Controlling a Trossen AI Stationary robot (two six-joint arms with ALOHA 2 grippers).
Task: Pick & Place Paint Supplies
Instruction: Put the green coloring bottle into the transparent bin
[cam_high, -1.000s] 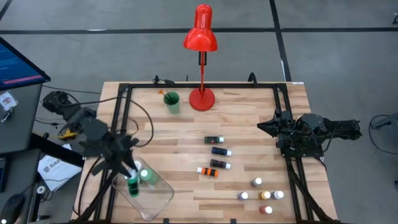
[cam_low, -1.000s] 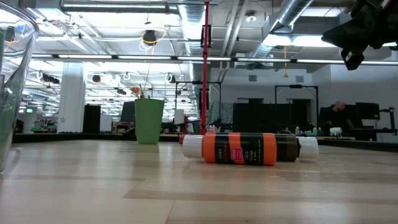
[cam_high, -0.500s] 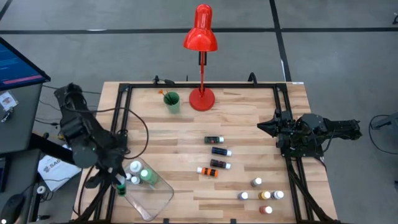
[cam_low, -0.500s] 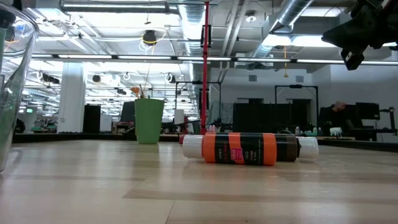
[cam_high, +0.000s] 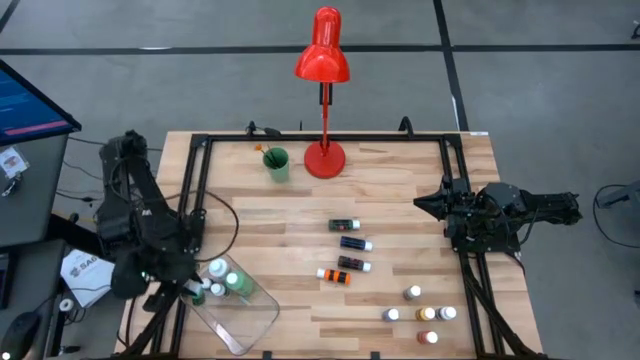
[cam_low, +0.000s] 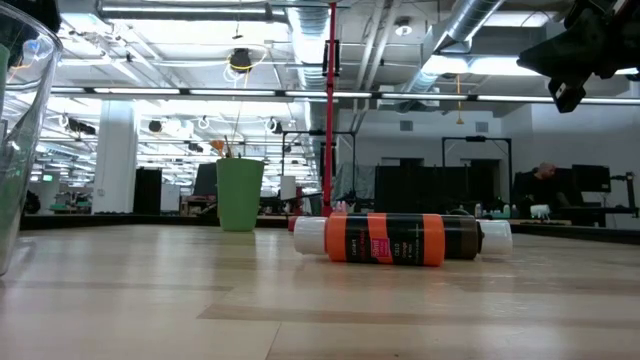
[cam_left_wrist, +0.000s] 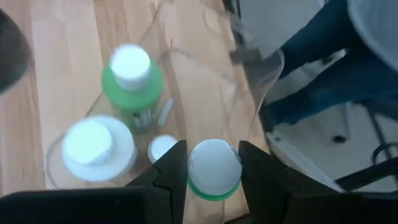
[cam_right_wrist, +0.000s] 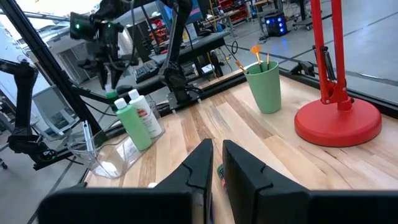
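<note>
L arm bent over the desk's front-left corner, wrist pointing down; left pincer w/ fingers clamped on a small green bottle, white cap up. R arm folded at the right edge, mid-desk; right pincer fingers nearly touching, holding nothing.

Open middle, crowded edges

Bare table lies between the green cup with the red lamp and the row of lying paint bottles. The clear tray with upright bottles blocks the left near corner; standing small bottles crowd the right near corner.
</note>
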